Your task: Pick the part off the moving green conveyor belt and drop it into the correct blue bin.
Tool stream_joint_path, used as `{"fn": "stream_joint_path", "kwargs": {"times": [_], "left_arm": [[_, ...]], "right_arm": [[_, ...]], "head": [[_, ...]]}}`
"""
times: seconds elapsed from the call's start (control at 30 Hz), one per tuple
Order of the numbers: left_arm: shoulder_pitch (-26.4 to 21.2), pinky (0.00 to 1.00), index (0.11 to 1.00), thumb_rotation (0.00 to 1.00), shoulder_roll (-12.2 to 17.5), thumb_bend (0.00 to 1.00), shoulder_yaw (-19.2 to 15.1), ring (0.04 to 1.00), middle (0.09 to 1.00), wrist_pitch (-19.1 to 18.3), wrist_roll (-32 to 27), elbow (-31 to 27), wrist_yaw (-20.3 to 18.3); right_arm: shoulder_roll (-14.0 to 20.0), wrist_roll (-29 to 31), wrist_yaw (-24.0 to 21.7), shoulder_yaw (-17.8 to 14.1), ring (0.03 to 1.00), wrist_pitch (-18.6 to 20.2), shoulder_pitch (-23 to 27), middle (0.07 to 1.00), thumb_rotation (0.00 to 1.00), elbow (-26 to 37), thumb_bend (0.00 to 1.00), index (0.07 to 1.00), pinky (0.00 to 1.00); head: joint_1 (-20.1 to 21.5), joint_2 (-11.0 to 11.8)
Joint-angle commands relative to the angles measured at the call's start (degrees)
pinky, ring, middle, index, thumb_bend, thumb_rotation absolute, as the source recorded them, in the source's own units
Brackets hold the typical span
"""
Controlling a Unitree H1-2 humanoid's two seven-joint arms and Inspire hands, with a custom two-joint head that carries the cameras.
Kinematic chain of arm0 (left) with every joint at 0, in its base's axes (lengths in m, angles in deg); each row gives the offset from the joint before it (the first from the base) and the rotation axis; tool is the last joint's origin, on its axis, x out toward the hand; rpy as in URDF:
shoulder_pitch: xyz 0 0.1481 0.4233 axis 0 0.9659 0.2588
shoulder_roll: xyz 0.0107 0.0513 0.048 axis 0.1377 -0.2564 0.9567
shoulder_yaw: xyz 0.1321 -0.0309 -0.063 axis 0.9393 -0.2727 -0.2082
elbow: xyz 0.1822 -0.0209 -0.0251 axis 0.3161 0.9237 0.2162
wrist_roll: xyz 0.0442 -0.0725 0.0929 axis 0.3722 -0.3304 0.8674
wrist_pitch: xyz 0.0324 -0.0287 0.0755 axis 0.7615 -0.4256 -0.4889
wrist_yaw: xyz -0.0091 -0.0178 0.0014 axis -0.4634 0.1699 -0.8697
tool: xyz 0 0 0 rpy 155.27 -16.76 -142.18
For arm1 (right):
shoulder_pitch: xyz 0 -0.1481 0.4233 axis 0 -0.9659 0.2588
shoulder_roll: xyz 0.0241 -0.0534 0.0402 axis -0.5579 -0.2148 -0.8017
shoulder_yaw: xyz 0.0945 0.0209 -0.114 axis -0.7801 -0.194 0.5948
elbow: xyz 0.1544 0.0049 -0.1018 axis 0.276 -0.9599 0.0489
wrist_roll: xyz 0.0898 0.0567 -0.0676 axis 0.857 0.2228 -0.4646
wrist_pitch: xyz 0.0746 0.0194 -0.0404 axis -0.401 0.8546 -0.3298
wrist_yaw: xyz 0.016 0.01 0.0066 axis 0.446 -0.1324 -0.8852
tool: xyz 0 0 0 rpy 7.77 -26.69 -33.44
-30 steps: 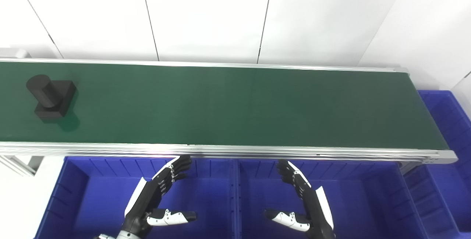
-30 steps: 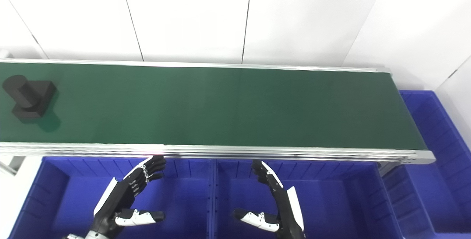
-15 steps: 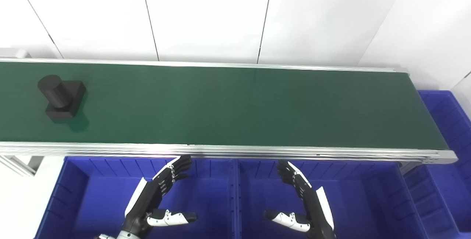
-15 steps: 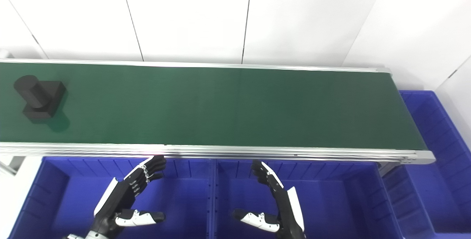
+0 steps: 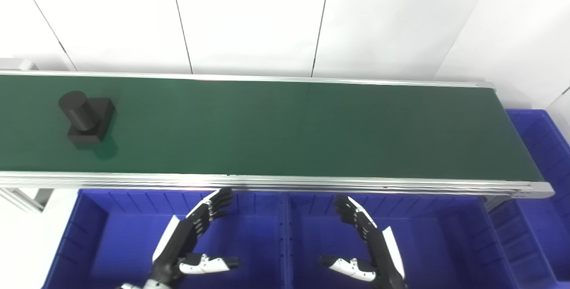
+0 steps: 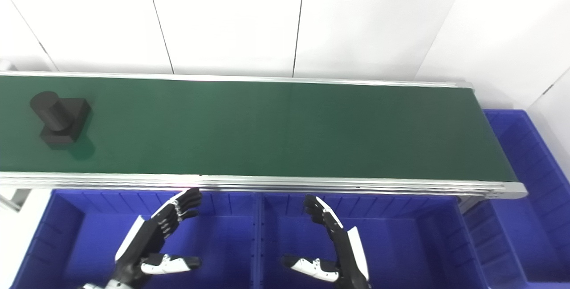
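Black part (image 5: pixel 87 117), a short cylinder upright on a square block, at the far left of the green conveyor belt (image 5: pixel 289 128), roughly midway between the far and near rails, alone on the surface. Blue bins below the near rail: left bin (image 5: pixel 84 217) and middle bin (image 5: pixel 449 231) side by side, divided by a shared wall; third bin (image 5: pixel 550 146) past the right end of the belt.

Left hand (image 5: pixel 191 235) over the left bin, right hand (image 5: pixel 369 240) over the middle bin, both below the near rail and clear of the belt. Each hand spread wide, fingers straight and pointed up toward the rail, thumb out sideways toward the other hand; nothing held in either.

Probable reason for this posture: a waiting stance, palms turned inward, close to the belt edge for a short reach once the part within range. Placement above the bins likely for the sake of a brief drop afterwards.

Part well apart from both hands: up and to the left of the left hand, across the near rail, and farther again from the right hand. No contact anywhere. Pick not yet begun; left hand the nearer candidate for it, by position alone. Correct bin not determinable from these views.
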State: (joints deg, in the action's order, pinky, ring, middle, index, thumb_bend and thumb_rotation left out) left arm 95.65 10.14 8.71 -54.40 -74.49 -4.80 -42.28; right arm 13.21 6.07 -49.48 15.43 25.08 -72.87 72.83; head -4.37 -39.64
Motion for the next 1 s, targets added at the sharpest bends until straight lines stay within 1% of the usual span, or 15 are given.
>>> {"fn": "stream_joint_path", "kwargs": {"times": [0.0, 0.03, 0.07, 0.1, 0.13, 0.23, 0.27, 0.37, 0.5, 0.77, 0.8, 0.87, 0.9, 0.93, 0.97], "left_arm": [[0.12, 0.83, 0.854, 0.31, -1.02, 0.96, 0.93, 0.873, 0.872, 1.92, 0.79, -0.10, 1.76], [0.18, 0.83, 0.849, 0.33, -1.11, 0.97, 1.47, 0.875, 0.875, 1.92, 1.36, 0.20, 2.59], [0.20, 0.83, 0.847, 0.34, -1.10, 0.97, 1.91, 0.874, 0.876, 1.92, 1.73, 0.39, 3.25], [0.23, 0.83, 0.846, 0.34, -1.04, 0.98, 2.57, 0.872, 0.875, 1.91, 2.71, 0.63, 4.53], [0.19, 0.82, 0.840, 0.36, -1.06, 0.99, 3.12, 0.863, 0.868, 1.91, 3.31, 0.94, 5.64], [-0.11, 0.81, 0.834, 0.36, -0.83, 0.99, 4.73, 0.855, 0.864, 1.91, 3.90, 1.79, 8.00], [-0.25, 0.80, 0.833, 0.35, -0.61, 0.99, 5.29, 0.849, 0.862, 1.91, 4.05, 2.02, 8.68], [-0.62, 0.79, 0.835, 0.35, -0.06, 1.00, 6.61, 0.844, 0.859, 1.91, 4.21, 2.53, 10.23], [-1.10, 0.79, 0.843, 0.35, 0.59, 1.00, 8.24, 0.843, 0.858, 1.91, 4.26, 3.15, 12.01], [-1.83, 0.79, 0.835, 0.31, 0.85, 1.00, 9.43, 0.843, 0.857, 1.91, 3.40, 4.14, 13.21], [-2.01, 0.79, 0.835, 0.31, 0.87, 1.00, 9.59, 0.843, 0.857, 1.92, 3.43, 4.42, 13.44], [-2.34, 0.79, 0.832, 0.31, 0.92, 1.00, 10.00, 0.841, 0.853, 1.92, 3.54, 4.95, 14.07], [-2.51, 0.79, 0.831, 0.31, 0.92, 1.00, 10.19, 0.841, 0.853, 1.92, 3.44, 5.31, 14.22], [-2.64, 0.80, 0.834, 0.32, 0.93, 1.00, 10.35, 0.845, 0.854, 1.92, 3.35, 5.56, 14.34], [-2.81, 0.80, 0.836, 0.33, 0.95, 1.00, 10.55, 0.847, 0.855, 1.92, 3.35, 5.88, 14.54]], "right_arm": [[1.05, 1.08, 0.30, -0.27, 0.830, -2.18, -0.37, 0.851, 0.52, 1.40, 0.94, 0.869, 0.81], [1.42, 1.60, 0.49, -0.14, 0.831, -2.18, -0.45, 0.852, 0.48, 1.67, 0.93, 0.871, 0.81], [1.67, 2.03, 0.65, -0.01, 0.829, -2.19, -0.49, 0.850, 0.45, 1.82, 0.92, 0.871, 0.80], [1.89, 2.80, 0.73, 0.15, 0.831, -2.18, -0.48, 0.851, 0.44, 1.85, 0.91, 0.873, 0.80], [2.09, 3.08, 1.09, 0.29, 0.832, -2.18, -0.41, 0.852, 0.42, 1.68, 0.91, 0.877, 0.79], [2.61, 3.70, 1.65, 0.70, 0.828, -2.18, -0.23, 0.850, 0.41, 1.53, 0.90, 0.878, 0.80], [2.76, 3.79, 1.76, 0.82, 0.826, -2.18, -0.21, 0.850, 0.38, 1.65, 0.89, 0.877, 0.81], [3.07, 3.97, 2.24, 1.18, 0.818, -2.18, 0.02, 0.845, 0.36, 1.91, 0.89, 0.872, 0.80], [3.54, 3.53, 2.93, 1.43, 0.818, -2.17, 0.21, 0.841, 0.37, 1.86, 0.89, 0.864, 0.80], [3.76, 3.63, 3.66, 1.75, 0.818, -2.17, 0.17, 0.844, 0.36, 1.88, 0.89, 0.861, 0.79], [3.86, 3.59, 3.79, 1.90, 0.818, -2.18, 0.27, 0.844, 0.36, 1.71, 0.89, 0.861, 0.79], [4.02, 3.76, 3.87, 2.15, 0.816, -2.18, 0.49, 0.843, 0.36, 1.35, 0.89, 0.860, 0.79], [4.01, 4.23, 3.51, 2.13, 0.816, -2.18, 0.53, 0.843, 0.36, 1.23, 0.89, 0.860, 0.79], [4.00, 4.61, 3.24, 2.10, 0.818, -2.18, 0.55, 0.845, 0.36, 1.15, 0.90, 0.860, 0.80], [4.02, 4.78, 3.20, 2.12, 0.818, -2.18, 0.60, 0.846, 0.36, 0.98, 0.90, 0.857, 0.79]], "head": [[-0.79, 1.38], [-2.01, 2.12], [-2.01, 2.12], [-3.36, 3.18], [-3.84, 3.66], [-4.37, 4.71], [-4.35, 5.17], [-4.25, 5.71], [-4.14, 6.54], [-3.57, 7.61], [-3.25, 8.42], [-3.10, 9.18], [-3.11, 10.03], [-3.09, 10.20], [-3.11, 10.89]]}}
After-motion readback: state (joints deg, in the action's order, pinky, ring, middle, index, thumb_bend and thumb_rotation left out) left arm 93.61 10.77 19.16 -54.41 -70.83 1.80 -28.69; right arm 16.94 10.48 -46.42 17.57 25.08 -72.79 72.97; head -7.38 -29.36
